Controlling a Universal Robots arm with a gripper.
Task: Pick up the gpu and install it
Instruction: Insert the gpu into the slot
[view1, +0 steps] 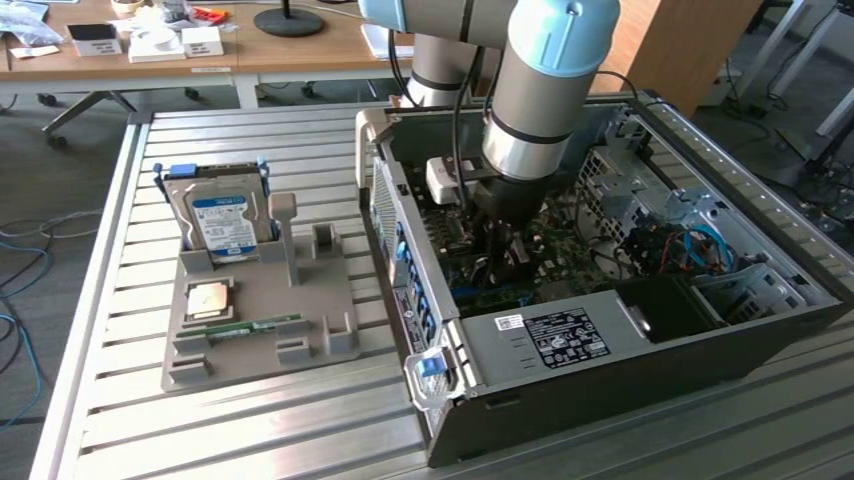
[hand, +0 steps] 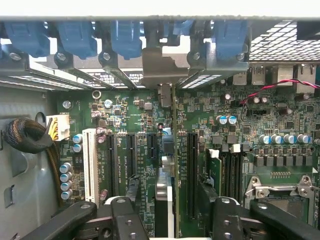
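The gpu (hand: 168, 150) stands edge-on in a motherboard slot inside the open computer case (view1: 747, 330). Its silver bracket (hand: 160, 67) sits against the rear slot openings under the blue clips. My gripper (hand: 172, 225) straddles the card's near end. Its two black fingers (hand: 127, 220) stand apart on either side of the card, with a gap to it on each side, so it is open. In the exterior view the gripper (view1: 505, 235) reaches down into the case over the green motherboard (view1: 561, 265).
A grey fixture tray (view1: 320, 330) on the slatted table at the exterior view's left holds an upright hard drive (view1: 220, 220), a CPU (view1: 210, 298) and a memory stick (view1: 247, 327). The power supply (view1: 561, 340) fills the case's near side. Empty slots (hand: 112, 165) flank the card.
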